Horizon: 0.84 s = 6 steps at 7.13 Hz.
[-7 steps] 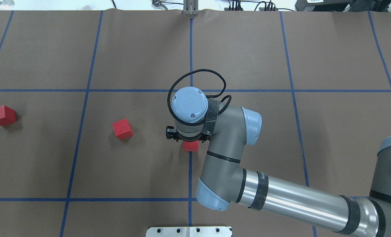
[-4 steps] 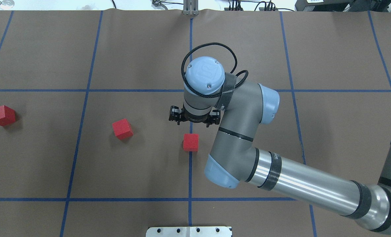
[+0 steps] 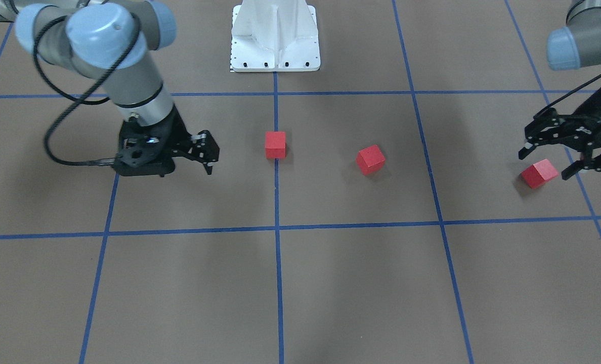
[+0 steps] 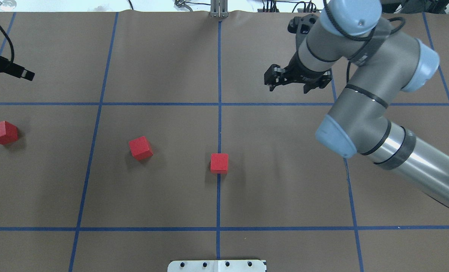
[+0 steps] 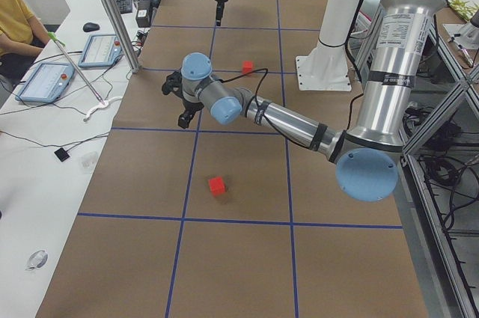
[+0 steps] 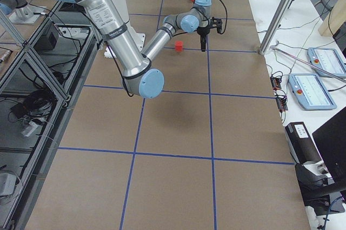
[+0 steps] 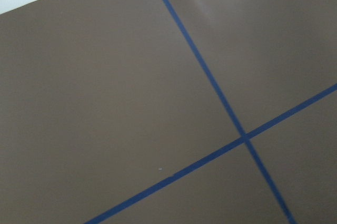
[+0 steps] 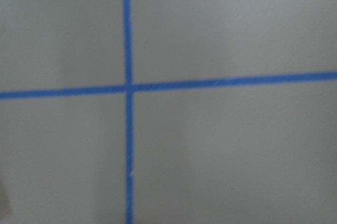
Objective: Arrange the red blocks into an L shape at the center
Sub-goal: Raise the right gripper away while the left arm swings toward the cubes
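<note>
So: one red block (image 4: pixel 219 163) sits square on the vertical blue tape line (image 4: pixel 218 200) at the centre (image 4: pixel 224 177), mid-frame in the overhead view. The second red block (image 4: pixel 141 147) lies left of it, well apart and turned off the grid. The third red block (image 4: pixel 3 132) is at the far left edge, also turned.

Right gripper (image 4: pixel 291 86): upper right of the overhead view, jaws spread, holding nothing. Left gripper (image 3: pixel 546 164): at the right edge of the front view, jaws spread and empty. It looks close to the third block there, but the overhead view puts it well apart.

Risks, as I judge them:
- Both loose blocks are rotated. A grasp that does not square them would leave a crooked L.
- Setting a block against the centred one could nudge it off the line.
- Both arms working at the centre together could collide.
</note>
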### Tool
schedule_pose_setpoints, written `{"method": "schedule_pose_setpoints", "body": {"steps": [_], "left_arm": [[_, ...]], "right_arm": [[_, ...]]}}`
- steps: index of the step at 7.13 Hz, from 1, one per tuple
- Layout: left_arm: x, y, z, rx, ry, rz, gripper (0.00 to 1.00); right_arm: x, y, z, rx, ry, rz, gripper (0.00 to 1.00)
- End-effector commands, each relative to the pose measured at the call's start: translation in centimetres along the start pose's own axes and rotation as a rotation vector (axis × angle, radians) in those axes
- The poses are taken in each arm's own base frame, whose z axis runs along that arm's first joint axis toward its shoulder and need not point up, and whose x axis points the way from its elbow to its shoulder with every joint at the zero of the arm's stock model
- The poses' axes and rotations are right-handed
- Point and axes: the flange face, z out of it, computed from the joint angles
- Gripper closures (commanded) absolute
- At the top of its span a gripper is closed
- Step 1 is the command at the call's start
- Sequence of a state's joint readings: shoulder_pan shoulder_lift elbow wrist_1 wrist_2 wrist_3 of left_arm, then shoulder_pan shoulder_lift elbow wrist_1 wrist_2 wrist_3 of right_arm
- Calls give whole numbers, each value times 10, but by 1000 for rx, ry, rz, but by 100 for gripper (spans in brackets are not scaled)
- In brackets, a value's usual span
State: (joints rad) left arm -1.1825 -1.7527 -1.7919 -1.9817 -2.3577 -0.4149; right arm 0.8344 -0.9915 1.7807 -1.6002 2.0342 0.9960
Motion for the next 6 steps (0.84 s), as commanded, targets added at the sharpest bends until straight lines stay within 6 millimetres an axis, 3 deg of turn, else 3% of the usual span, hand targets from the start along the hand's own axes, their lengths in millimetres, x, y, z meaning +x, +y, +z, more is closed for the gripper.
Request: {"method": "schedule_pose_setpoints", "body": {"steps": [1, 2, 3, 6], "left_arm": [[69, -6, 28, -23, 49, -89, 0], [109, 3, 51, -20, 26, -143, 0], [139, 8, 61, -16, 26, -205, 0], [155, 14, 73, -51, 31, -265, 0]], "right_arm": [[90, -36, -21, 6, 32, -125, 1], [129, -52, -35, -25, 5, -165, 1], [168, -58, -39, -33, 15, -210, 1], [275, -66, -39, -64, 65, -316, 0]]}}
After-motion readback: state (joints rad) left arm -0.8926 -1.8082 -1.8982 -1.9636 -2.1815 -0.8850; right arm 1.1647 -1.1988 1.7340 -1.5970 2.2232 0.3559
